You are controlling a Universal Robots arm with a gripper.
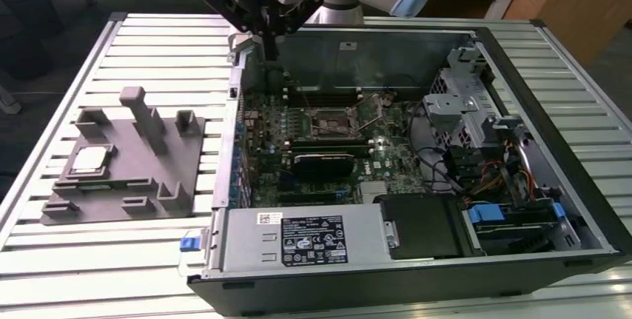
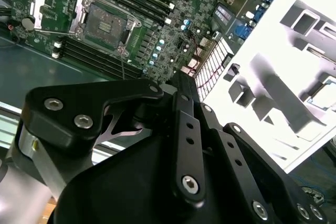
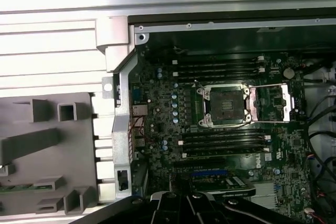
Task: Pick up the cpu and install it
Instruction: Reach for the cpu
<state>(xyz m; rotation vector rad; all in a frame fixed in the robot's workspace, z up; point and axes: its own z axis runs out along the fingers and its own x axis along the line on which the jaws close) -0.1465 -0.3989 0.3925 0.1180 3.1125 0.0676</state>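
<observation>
Cpu (image 1: pixel 89 160) rests on the grey fixture (image 1: pixel 148 186) at the exterior view's left, well apart from my gripper (image 1: pixel 269 51), which hangs above the far wall of the open computer case (image 1: pixel 395 289). Both wrist views look down on the motherboard socket (image 3: pixel 226 106), its metal frame swung open. The gripper stands shut, holding nothing.

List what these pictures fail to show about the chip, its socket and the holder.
Chip: exterior view, too small to tell its corner mark.
Socket: first wrist view, contacts too small and dark to judge.
Holder: second wrist view, washed out by glare, cut off by the edge.
Motherboard: second wrist view, near part hidden behind the gripper.
</observation>
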